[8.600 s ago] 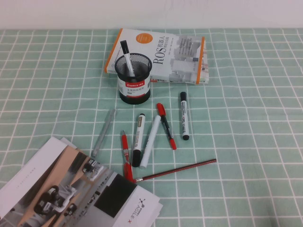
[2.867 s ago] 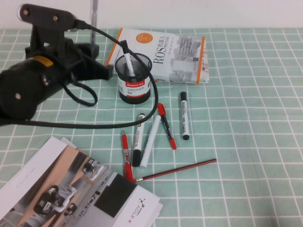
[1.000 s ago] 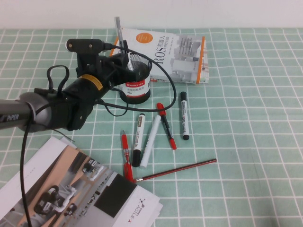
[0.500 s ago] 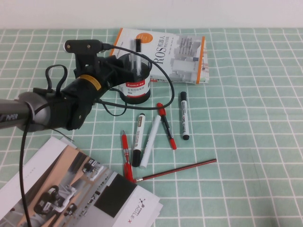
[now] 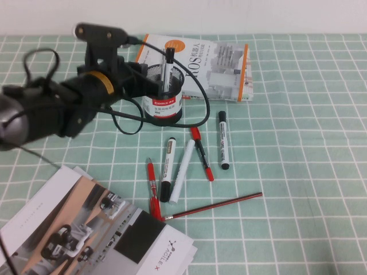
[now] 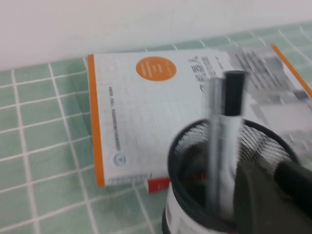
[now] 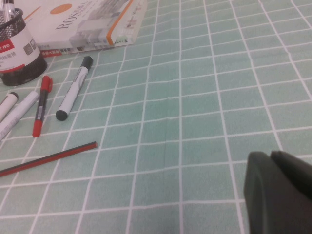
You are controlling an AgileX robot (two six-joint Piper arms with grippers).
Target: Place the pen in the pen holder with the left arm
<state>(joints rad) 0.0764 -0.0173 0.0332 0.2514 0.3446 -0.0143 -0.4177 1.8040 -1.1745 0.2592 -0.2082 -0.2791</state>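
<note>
Now the pen (image 5: 164,71) stands upright inside the pen holder (image 5: 164,94), upper middle of the high view, beside a black-capped marker (image 5: 170,63); the holder's red-and-white band reads "Comix". Just left of the holder, the left tool (image 5: 137,77) hovers; whether it is clenched or released I cannot tell. Behind lies a book (image 5: 212,63) titled "ROS". The right tool (image 7: 280,192) hangs over bare table (image 7: 204,97), apparently clenched.

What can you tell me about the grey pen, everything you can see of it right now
The pen is slim, long and grey, semi-transparent like plastic. It stands nearly upright inside the black wire-mesh pen holder, its lower part behind the mesh, its top above the rim, beside a black-capped white marker. The left gripper sits beside the holder, not gripping the pen. The right gripper is far off, above bare tablecloth.
</note>
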